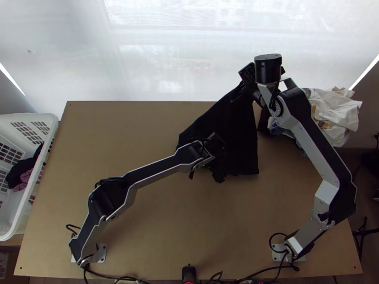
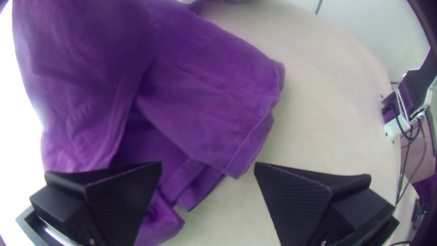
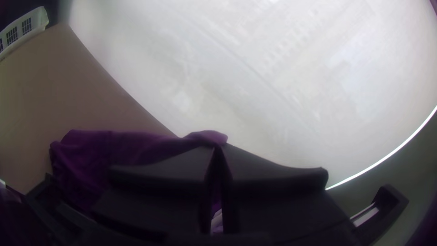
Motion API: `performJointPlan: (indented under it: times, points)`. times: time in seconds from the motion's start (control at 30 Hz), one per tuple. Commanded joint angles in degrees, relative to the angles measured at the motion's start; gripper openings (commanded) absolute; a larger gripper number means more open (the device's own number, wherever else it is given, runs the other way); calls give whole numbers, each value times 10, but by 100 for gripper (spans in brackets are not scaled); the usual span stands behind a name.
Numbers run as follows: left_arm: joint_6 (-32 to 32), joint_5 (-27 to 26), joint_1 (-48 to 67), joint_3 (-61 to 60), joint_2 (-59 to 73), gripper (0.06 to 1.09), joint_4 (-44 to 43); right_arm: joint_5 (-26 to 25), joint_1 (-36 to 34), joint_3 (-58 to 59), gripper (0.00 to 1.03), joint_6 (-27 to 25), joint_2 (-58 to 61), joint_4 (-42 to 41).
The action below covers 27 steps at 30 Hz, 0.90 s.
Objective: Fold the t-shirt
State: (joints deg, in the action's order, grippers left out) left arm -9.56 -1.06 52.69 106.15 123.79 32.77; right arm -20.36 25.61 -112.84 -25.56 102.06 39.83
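we look down on a light wooden table (image 1: 118,135) with a broad, translucent white screen (image 1: 166,57) rising behind its far edge. black cables (image 1: 263,273) run along the near edge. off the table's left side we see a white plastic basket (image 1: 22,213) with latticed walls, holding dark and pink cloth (image 1: 22,176). a rumpled heap of white cloth (image 1: 338,113) lies at the far right corner, with some blue among it.

the black fabric t-shirt (image 1: 237,128) is at the far side, right of the middle, partly raised and partly lying on the wood in uneven folds. at its raised far end, the right gripper (image 1: 243,84) has its jaws closed on a pinch of the cloth. the left gripper (image 1: 205,173) is over the nearer part, jaws spread wide, gripping nothing.
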Motion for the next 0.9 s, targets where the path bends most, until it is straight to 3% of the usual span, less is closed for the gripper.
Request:
performJointPlan:
  times: [0.0,0.17,0.23,0.4,0.53,0.57,0.87]
  points:
    - [-12,0,16,74,66,104,8,0,1,4,3,3,2,2]
    - [-12,3,19,126,115,104,52,0,-3,4,3,3,1,2]
    - [-12,6,18,140,130,96,69,0,-3,5,3,3,-1,3]
    - [-5,7,12,149,134,55,69,0,-4,11,3,5,-8,3]
    - [-4,14,7,165,135,13,69,0,-5,17,3,7,-13,4]
    - [0,15,4,170,134,10,70,0,-5,17,3,8,-14,4]
    - [14,9,-36,175,8,10,148,0,-5,12,3,6,-31,8]
